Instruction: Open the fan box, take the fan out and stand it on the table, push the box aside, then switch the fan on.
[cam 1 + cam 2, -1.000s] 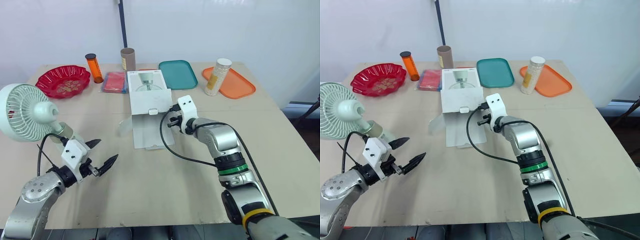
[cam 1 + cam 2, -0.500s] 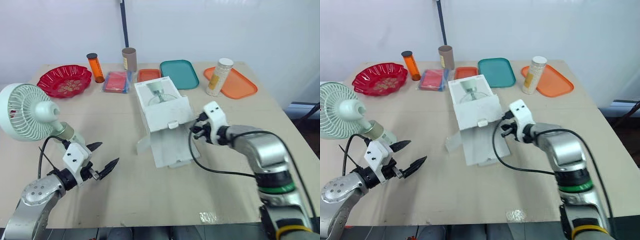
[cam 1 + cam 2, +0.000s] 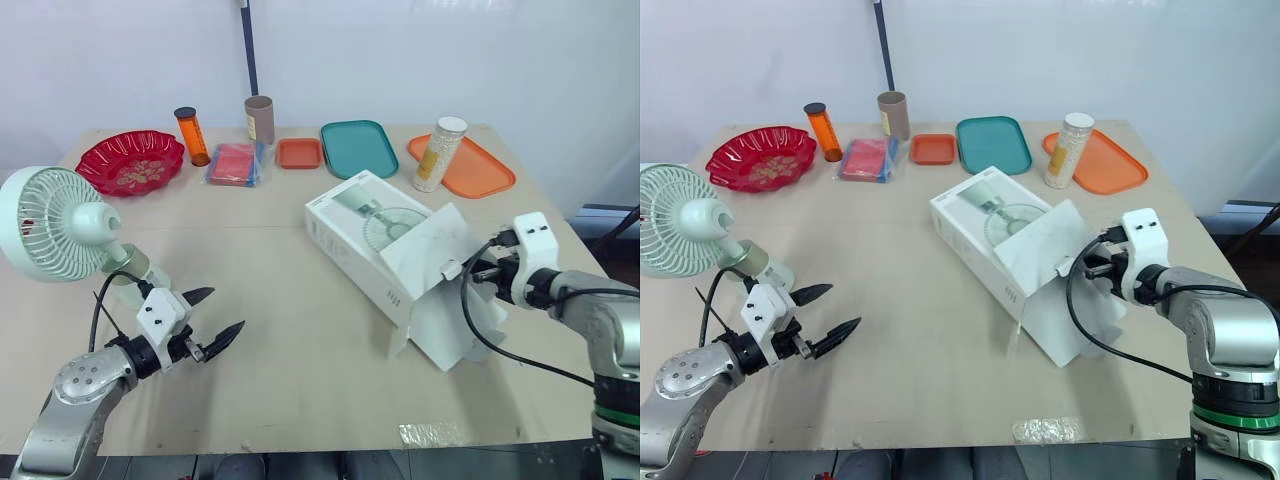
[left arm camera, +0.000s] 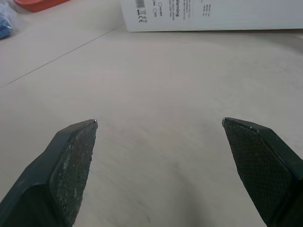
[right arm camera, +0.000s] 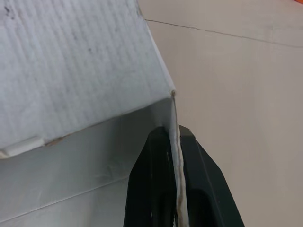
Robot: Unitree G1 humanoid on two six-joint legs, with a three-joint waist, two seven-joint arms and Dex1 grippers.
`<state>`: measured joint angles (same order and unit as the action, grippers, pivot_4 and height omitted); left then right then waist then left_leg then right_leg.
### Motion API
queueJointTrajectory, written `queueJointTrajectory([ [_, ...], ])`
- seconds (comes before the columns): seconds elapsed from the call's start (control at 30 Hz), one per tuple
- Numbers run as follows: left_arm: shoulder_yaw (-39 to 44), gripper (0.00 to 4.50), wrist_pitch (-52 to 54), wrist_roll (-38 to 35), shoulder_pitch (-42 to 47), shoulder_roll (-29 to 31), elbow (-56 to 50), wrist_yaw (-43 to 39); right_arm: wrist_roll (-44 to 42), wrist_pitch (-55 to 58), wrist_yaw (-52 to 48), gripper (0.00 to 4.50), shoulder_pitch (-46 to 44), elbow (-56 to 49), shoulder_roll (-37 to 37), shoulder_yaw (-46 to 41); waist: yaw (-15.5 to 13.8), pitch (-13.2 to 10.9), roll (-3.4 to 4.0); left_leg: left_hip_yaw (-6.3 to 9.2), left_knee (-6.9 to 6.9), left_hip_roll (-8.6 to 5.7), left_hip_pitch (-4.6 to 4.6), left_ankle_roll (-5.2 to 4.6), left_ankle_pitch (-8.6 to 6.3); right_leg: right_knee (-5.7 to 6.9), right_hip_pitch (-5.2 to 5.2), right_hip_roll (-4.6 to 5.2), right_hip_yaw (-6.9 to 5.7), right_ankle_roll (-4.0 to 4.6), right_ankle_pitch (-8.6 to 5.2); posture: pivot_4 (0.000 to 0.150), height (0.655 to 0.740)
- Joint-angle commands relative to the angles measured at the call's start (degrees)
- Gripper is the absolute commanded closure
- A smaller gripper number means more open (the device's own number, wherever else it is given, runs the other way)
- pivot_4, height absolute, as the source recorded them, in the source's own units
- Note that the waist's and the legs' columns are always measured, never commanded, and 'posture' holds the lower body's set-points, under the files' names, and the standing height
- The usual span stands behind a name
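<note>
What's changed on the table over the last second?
The right gripper, shut on a flap of the white cardboard fan box, has dragged it toward the robot's right and turned it, uncovering a small orange tray. The open left gripper and white fan stayed put.

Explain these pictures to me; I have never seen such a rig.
It is a two-armed humanoid robot at a table. The two wide pictures come from cameras in its head, looking down; the two close-ups come from its wrists. The left hand is open and empty above the table, near the upright fan. The right hand is shut on a flap of the white fan box, which lies open. Farther back: red dish, orange bottle, brown tube, packet, small orange tray, teal tray, large orange tray and a jar.
</note>
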<state>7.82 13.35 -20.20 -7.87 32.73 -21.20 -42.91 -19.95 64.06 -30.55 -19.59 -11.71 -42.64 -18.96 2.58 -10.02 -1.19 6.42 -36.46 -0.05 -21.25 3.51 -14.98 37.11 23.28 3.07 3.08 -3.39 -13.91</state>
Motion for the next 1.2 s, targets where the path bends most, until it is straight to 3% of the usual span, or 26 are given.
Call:
queueJointTrajectory([
  [0.03,0.49,0.0,-1.37,-0.13,0.22,1.02,-0.64,-1.01,0.21,1.79,2.76,4.47,0.8,0.68,-1.11,-5.32,-0.01,0.0,0.0,0.0,0.0,0.0,0.0,0.0,0.0,0.0,0.0,0.0,0.0,0.0,0.0,0.15,0.74],
  [0.3,-0.14,0.0,-0.83,-0.03,2.05,1.37,0.39,-2.07,1.3,4.53,9.85,4.47,-0.24,3.4,1.41,-8.51,0.01,0.03,0.05,-0.03,0.0,0.0,0.06,-0.01,0.0,0.01,-0.03,-0.01,0.04,0.0,0.0,0.15,0.74],
  [0.4,-0.42,0.0,-0.96,-0.01,2.44,1.37,0.5,-2.25,0.69,4.97,10.43,3.78,-0.19,2.11,2.03,-8.4,0.02,0.03,0.06,-0.05,0.0,0.0,0.06,-0.02,0.0,0.01,-0.02,-0.01,0.07,0.0,0.0,0.15,0.74],
  [0.5,-0.51,0.0,-1.09,0.14,2.69,1.32,0.84,-2.39,0.05,3.37,7.48,2.49,2.16,0.43,-0.65,-7.72,0.01,0.03,0.06,-0.05,0.01,0.0,0.04,-0.03,-0.01,0.01,-0.01,-0.01,0.07,-0.01,-0.01,0.15,0.74],
  [0.67,-0.88,0.0,-1.16,0.37,3.28,1.14,1.19,-2.54,1.68,-12.89,-6.68,0.2,13.18,-0.18,-12.49,-8.55,-0.67,0.03,0.16,-0.04,0.0,-0.09,0.01,-0.04,-0.01,-0.02,-0.05,0.07,0.08,-0.12,-0.07,0.15,0.74],
  [0.7,-0.99,0.0,-1.25,0.45,3.41,1.13,1.33,-2.58,1.27,-15.78,-9.29,0.04,14.93,-0.32,-13.9,-9.45,-0.61,0.03,0.14,-0.06,-0.01,-0.1,0.02,-0.04,-0.01,-0.03,-0.05,0.07,0.1,-0.14,-0.08,0.15,0.74],
  [0.8,-1.18,0.0,-1.54,0.78,4.06,1.07,1.84,-2.57,1.5,-24.45,-15.06,0.04,18.8,0.96,-16.58,-12.13,-0.34,0.03,0.13,-0.1,-0.01,-0.04,0.12,-0.05,-0.02,-0.03,-0.11,0.01,0.14,-0.14,-0.08,0.15,0.74],
  [0.9,-1.15,0.0,-1.67,0.93,4.07,0.91,1.8,-2.48,0.54,-30.0,-16.69,0.04,16.64,5.04,-16.93,-14.58,0.11,0.03,0.13,-0.14,-0.01,0.0,0.19,-0.05,-0.02,-0.03,-0.14,-0.03,0.18,-0.39,-0.23,0.15,0.74],
  [1.03,-0.84,0.0,-1.85,1.14,3.27,0.77,1.31,-2.05,-9.16,-34.2,-22.94,0.04,13.24,-0.78,-13.18,-17.15,0.15,0.04,0.17,-0.16,0.0,0.01,0.2,-0.06,-0.02,-0.02,-0.14,-0.05,0.22,-0.1,-0.07,0.15,0.74],
  [1.2,-0.14,0.0,-1.62,0.38,2.42,0.53,-0.21,-1.62,-18.85,-31.74,-20.34,0.04,2.72,-7.03,-6.63,-10.78,0.05,0.04,0.15,-0.16,-0.06,0.07,0.18,-0.1,-0.05,-0.03,-0.14,-0.12,0.25,-0.07,-0.04,0.15,0.74],
])
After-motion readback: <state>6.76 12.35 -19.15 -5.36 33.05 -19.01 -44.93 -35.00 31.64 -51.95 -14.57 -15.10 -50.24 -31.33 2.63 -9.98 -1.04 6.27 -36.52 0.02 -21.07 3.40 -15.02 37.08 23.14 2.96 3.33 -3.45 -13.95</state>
